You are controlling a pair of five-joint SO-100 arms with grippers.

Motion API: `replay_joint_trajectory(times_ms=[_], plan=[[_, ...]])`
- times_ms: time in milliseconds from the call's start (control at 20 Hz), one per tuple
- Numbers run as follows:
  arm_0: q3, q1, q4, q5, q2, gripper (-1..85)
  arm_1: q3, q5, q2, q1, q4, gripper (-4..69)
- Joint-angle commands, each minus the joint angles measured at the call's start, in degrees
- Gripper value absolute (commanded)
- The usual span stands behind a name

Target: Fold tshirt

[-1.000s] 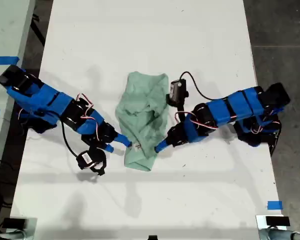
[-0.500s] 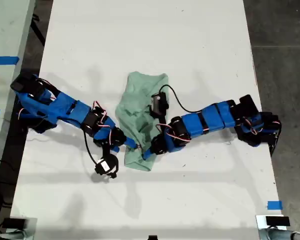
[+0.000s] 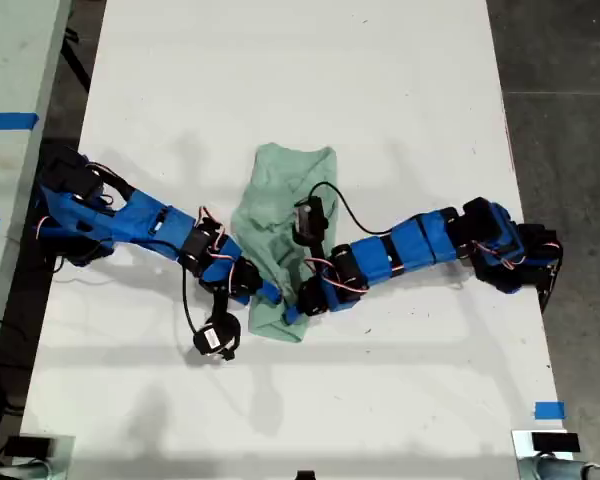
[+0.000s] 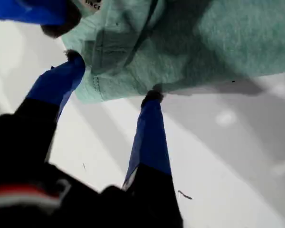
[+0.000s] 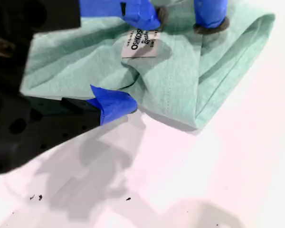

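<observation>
**A:** Blue-taped prongs of my first tool (image 4: 113, 78) spread apart, 1 tip on the cloth, the other at its hem, nothing pinched yet. Spread that wide, probably, to take in a thick, bunched edge.

**B:** And my second tool (image 5: 115, 102)?

**A:** Both prongs in sight, 1 nosing in at a crease near the neck label (image 5: 140, 43). Apart, not shut. Aimed at the same edge from the opposite side, likely to share the lift.

**B:** Whereabouts of the tshirt (image 3: 285, 235)?

**A:** Mid-bench (image 3: 400, 100), rumpled into a narrow strip, both arms meeting at its end nearest the exterior view's bottom. Doubled over there, judging by the rounded fold.

**B:** Next?

**A:** Probably close on the hem, then carry it up over the rest, evenly, to avoid twisting.
</observation>
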Motion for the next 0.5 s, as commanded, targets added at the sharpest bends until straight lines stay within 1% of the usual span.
replay_joint_trajectory(times_ms=[0, 200, 300, 400, 450], plan=[[-4.57, -0.35, -1.49, 1.49, -0.79, 20.4, -3.78, -0.70, 0.26, 0.18, -2.81, 26.5], [-4.83, 0.09, -2.90, 0.79, -2.55, 17.8, -3.78, -1.93, -2.29, 0.18, -4.48, 20.4], [-4.75, 0.70, -6.24, 0.35, -4.48, 16.7, -4.04, -2.72, -3.96, 0.26, -5.10, 17.4], [-4.92, 1.14, -7.12, -0.35, -5.01, 15.6, -4.13, -3.52, -5.80, 0.18, -6.86, 14.6], [-4.83, 1.05, -7.38, 0.18, -5.01, 12.3, -4.31, -3.78, -6.68, 0.09, -7.82, 10.6]])
